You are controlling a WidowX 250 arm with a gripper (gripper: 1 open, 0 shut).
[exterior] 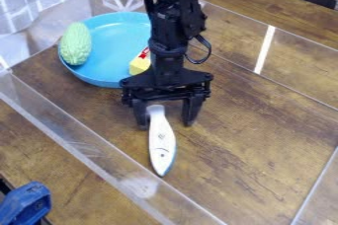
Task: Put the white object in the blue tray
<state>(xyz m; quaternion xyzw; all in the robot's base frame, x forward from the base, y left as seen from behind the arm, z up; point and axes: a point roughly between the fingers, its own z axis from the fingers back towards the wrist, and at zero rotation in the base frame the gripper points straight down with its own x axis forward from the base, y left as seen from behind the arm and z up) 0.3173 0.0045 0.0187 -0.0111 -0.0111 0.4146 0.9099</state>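
Note:
The white object (160, 142) lies flat on the wooden tabletop, long and slim, its far end between my fingers. My gripper (164, 117) points straight down over that far end, open, one finger on each side of the piece. The blue tray (110, 34) sits at the back left, behind the arm. A green ridged object (77, 43) rests on the tray's left side, and a yellow block (138, 63) sits at its right rim, partly hidden by the arm.
A clear plastic wall (79, 135) runs along the front and left of the work area. A blue object (23, 205) sits outside it at the bottom left corner. Bare wood stretches to the right of the gripper.

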